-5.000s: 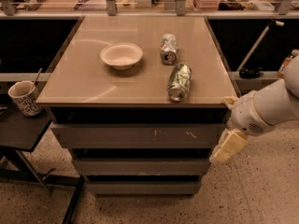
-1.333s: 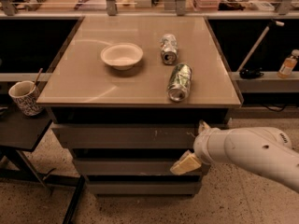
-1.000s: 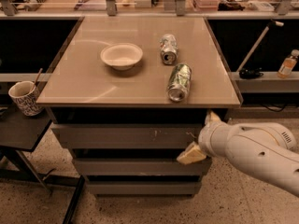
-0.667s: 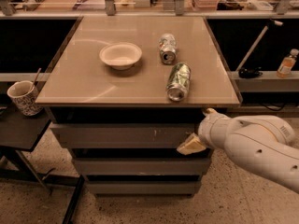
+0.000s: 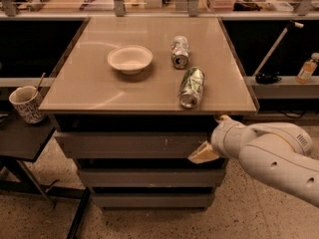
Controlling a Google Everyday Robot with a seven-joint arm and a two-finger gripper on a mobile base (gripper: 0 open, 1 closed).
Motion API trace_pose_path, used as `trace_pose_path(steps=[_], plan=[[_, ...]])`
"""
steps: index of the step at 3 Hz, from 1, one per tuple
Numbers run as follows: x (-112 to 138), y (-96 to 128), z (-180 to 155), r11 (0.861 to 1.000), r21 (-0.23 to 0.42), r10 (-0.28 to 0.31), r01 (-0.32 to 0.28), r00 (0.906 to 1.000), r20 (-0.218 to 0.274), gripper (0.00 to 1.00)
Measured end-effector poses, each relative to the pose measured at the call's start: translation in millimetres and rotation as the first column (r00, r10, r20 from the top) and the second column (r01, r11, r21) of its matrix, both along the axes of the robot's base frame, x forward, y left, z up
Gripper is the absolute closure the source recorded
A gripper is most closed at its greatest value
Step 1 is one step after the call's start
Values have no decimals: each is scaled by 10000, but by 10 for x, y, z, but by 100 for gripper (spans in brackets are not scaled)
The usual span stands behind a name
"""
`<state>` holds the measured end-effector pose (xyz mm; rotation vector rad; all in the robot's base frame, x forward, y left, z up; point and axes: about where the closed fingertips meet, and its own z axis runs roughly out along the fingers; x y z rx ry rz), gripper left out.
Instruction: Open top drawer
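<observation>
The gripper (image 5: 202, 154) is sitting right at the lower right corner of the top drawer (image 5: 129, 144), its pale wedge-shaped tip meeting the bottom edge of the grey face, though whether it is pressing or only just touching is too close to call. Open or closed? It is fully open, and it is not gripping anything. The white arm (image 5: 271, 156) is reaching in low from the right, crossing in front of the drawers' right side.

The top drawer is lying directly under the tabletop (image 5: 89, 91), the widest of the three grey faces. It is looking shut, with small pale scratches showing on its panel right of the middle. Two narrower drawers (image 5: 149, 177) are sitting below it, each one stepping inward.

Up top, a white bowl (image 5: 130, 59) is sitting upright, left of centre. Two cans are lying on their sides to its right. The far can (image 5: 180, 51) is resting near the middle and the near can (image 5: 191, 86) is lying closer to the front edge. Both are pointing an end at the camera, and they are near each other but apart.

Off to the left, a patterned mug (image 5: 26, 103) is standing on a low dark side table (image 5: 22, 138), with a stick (image 5: 40, 81) poking out of it. On the far right, a bottle (image 5: 307, 67) is standing on a ledge (image 5: 279, 86)
</observation>
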<state>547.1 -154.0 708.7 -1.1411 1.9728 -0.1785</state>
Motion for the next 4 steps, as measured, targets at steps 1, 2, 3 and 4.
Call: trace_pose_path(steps=[1,2,3,4], plan=[[1,0,-33,10000,1,4,-4,10000,-2,0],[43,152,-97,9996,102,268,-268,9996,-21,0],[45,150,-124,9996,105,275,-274,9996,-21,0],[119,345,-169,9978,263,608,-608,9981,20,0]])
